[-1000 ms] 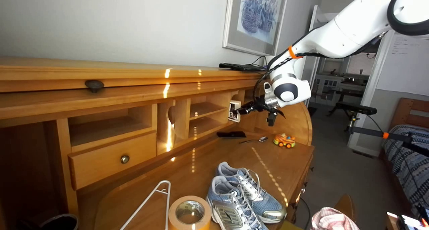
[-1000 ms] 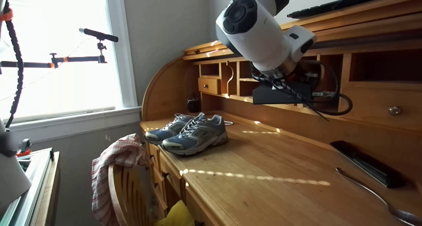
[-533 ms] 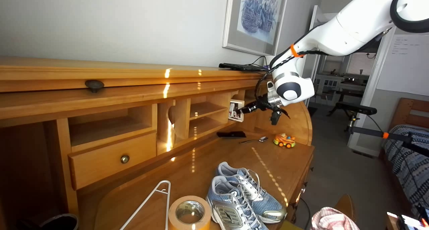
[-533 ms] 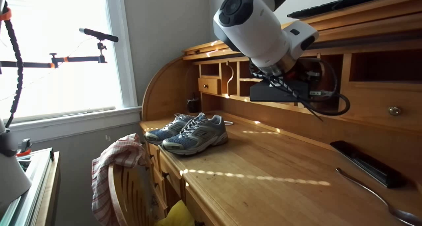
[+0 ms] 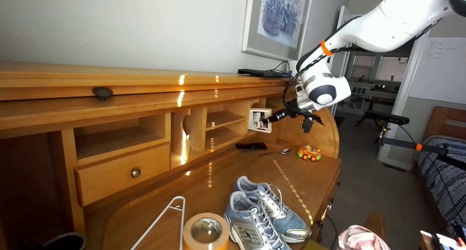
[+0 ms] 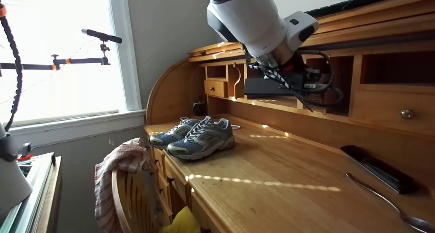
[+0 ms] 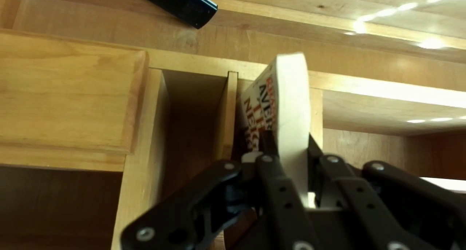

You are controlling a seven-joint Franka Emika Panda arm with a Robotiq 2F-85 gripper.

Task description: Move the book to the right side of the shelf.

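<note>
The book has a whitish cover with dark and orange-red lettering. It stands upright and sticks partly out of the shelf, a narrow pigeonhole with a thin upright divider beside it in the wrist view. My gripper is shut on the book, one finger on each side of its pale edge. In an exterior view the book juts out from the hutch with the gripper at its outer edge. The book's inner end is hidden in the compartment. In an exterior view the wrist hides the fingers.
A narrow compartment lies beside the divider. A drawer and a wider cubby flank the pigeonholes. A dark slab-like object, a spoon, a toy car, sneakers, tape and a hanger lie on the desk.
My gripper has drawn back from the hutch, and the book has come out with it. More of the cover shows outside the compartment. The grip on the book stays.
</note>
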